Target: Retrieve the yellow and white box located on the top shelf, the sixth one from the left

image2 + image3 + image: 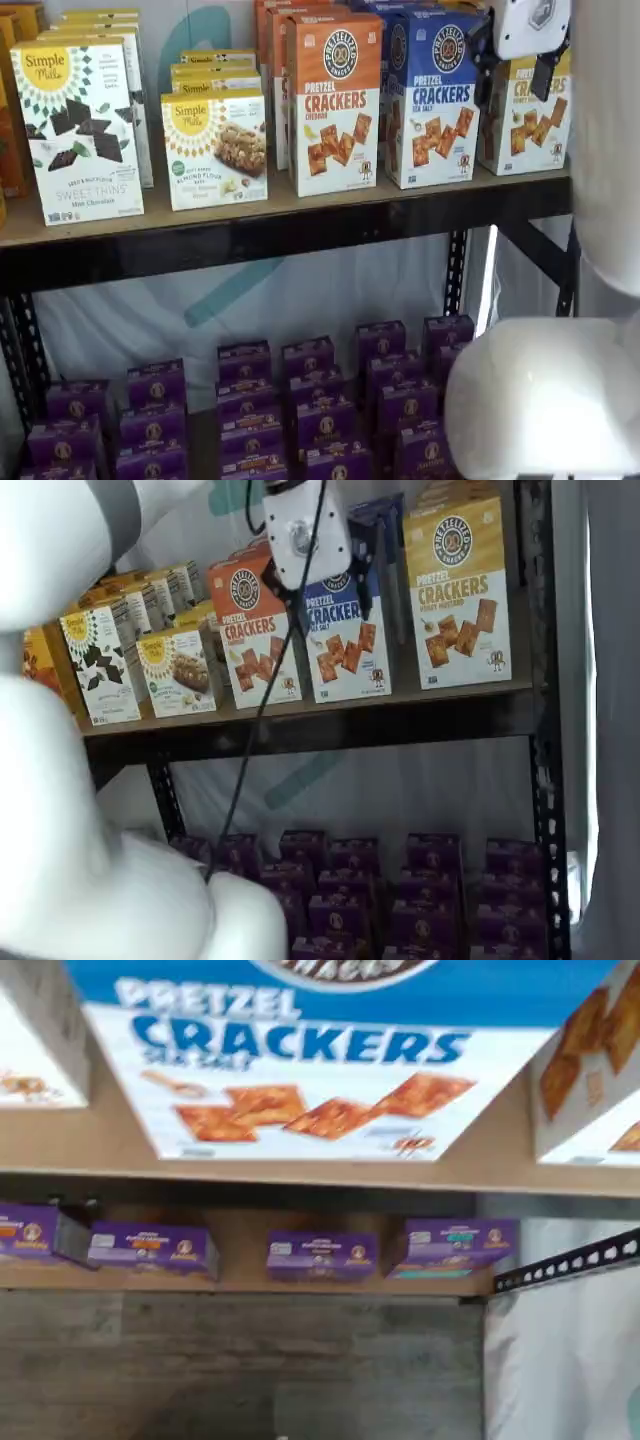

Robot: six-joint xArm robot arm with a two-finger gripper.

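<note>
Standing well short of a grasp, as we read it: our gripper [318,580], a white body with two black fingers, hangs in front of the blue and white Pretzel Crackers carton [345,640] near the upper middle of one shelf view, and shows at the upper right [515,75] of the other view

- Target: the yellow and white box [462,595], an upright Pretzel Crackers carton with yellow top and white lower part picturing crackers, stands at the right end of the top shelf [330,720], a tan wooden board with a dark metal front rail. In a shelf view it sits upper right [530,125], partly behind the gripper body
- Box looks undisturbed: upright, on the board, just beside the blue carton, nothing closed on it
- Fingers: two black fingers hang from the white body with a plain gap between them and nothing in them, so we log the jaws as spread
- Wrist view: blurred; the blue carton fills the middle, and only an edge of the yellow box [590,1070] shows. We judge the camera is centred on the wrong carton for now
- Neighbours: the orange and white Pretzel Crackers carton [255,630] to the left of the blue one; purple boxes [340,900] on the lower shelf

Done: approach to the top shelf only. Left, by our reckoning: shift toward the right end, line up on the yellow box, close, pull it clear
</note>
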